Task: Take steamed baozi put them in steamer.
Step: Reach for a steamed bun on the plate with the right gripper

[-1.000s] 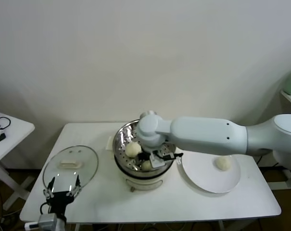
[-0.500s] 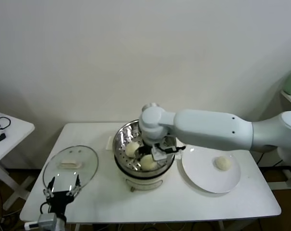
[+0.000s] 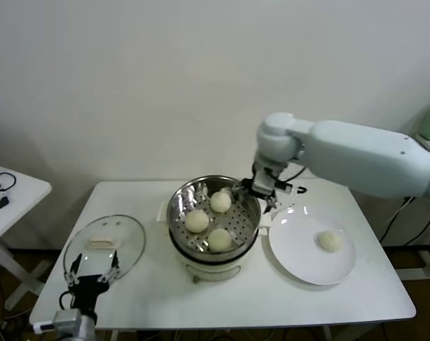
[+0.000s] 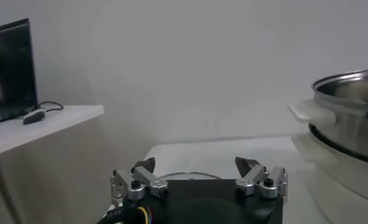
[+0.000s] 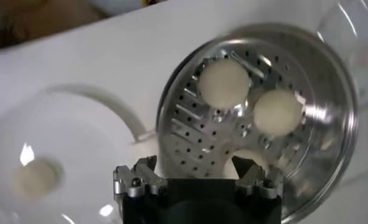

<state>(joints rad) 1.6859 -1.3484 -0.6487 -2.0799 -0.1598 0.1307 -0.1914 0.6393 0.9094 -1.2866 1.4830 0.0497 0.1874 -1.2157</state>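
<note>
On the white table [image 3: 129, 298], the right gripper [image 3: 261, 190], jaws apart and empty beside the steamer [image 3: 251, 213], should approach the last bun [image 3: 330, 241] near the right edge squarely from above.

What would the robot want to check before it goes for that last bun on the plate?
1. Three baozi sit in the steamer: ok, at and.
2. Last baozi lies in the open on the plate: ok.
3. Right gripper is open and holds nothing: ok.
4. Room in the steamer for a fourth: ok, bare floor shows.
5. Left gripper is out of the way, near the glass lid: ok.
</note>
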